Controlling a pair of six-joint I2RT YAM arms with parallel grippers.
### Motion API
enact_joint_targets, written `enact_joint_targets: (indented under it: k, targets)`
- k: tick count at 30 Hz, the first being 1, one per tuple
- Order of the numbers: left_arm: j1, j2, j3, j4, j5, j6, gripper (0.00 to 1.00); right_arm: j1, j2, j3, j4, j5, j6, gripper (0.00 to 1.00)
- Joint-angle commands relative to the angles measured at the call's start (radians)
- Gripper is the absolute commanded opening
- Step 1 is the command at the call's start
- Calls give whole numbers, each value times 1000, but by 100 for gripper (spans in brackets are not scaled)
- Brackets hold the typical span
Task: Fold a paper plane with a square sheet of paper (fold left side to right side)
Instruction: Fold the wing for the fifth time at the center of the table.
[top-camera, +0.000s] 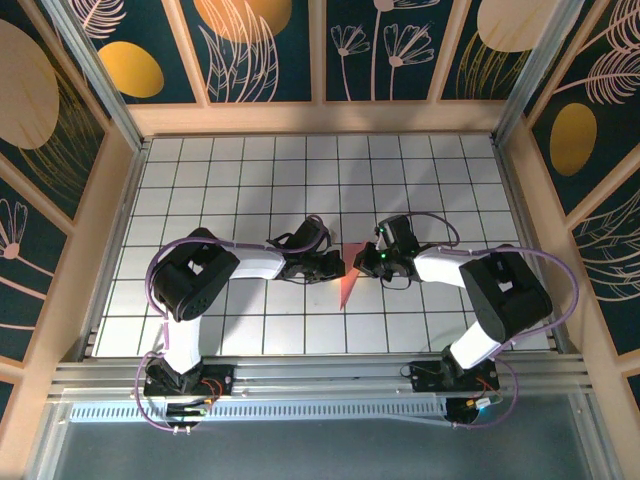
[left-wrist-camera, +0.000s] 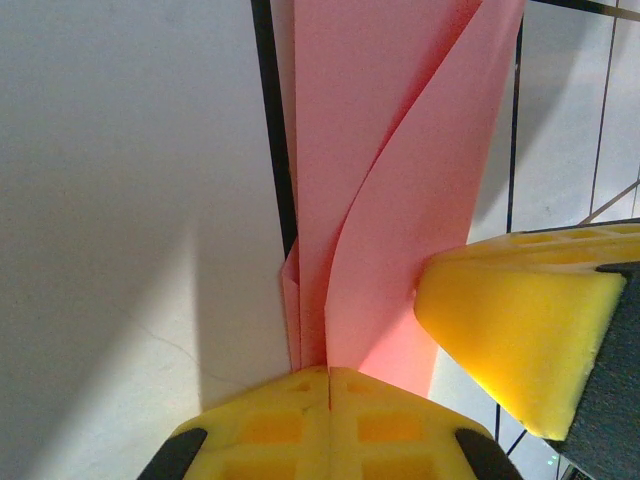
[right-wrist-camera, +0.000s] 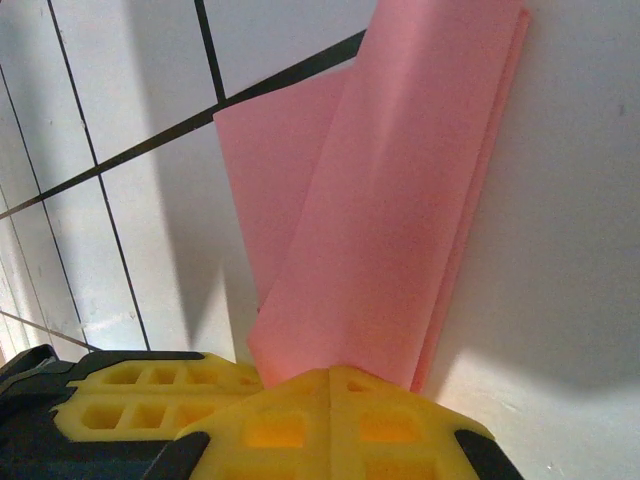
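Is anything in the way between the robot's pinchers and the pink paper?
No, nothing visible is in the way. The left gripper and the right gripper are each shut right on the folded pink paper, pinching its edge directly.

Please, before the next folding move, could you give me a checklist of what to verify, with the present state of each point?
1. Left gripper shut on the pink paper: ok, its fingers meet on the paper's end.
2. Right gripper shut on the paper: ok, the fingers meet on its edge.
3. Layers lying flat together: not ok; in the left wrist view one layer bows away from the other.
4. Long edges aligned: not ok; in the right wrist view a lower layer sticks out to the left.
5. Room between the two grippers: cannot tell; they sit very close together.
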Motion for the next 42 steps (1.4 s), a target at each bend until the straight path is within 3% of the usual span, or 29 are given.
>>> enact_joint_targets:
  k: [1, 31, 42]
  targets:
    - [1, 61, -14, -128, -96, 3, 0, 6, 14, -14, 0, 15, -9, 0]
    - [1, 50, -24, -100, -86, -10, 1, 6, 42, -99, -2, 19, 3, 0]
    - [24, -108, -29, -113, -132, -7, 24, 6, 54, -137, -16, 31, -5, 0]
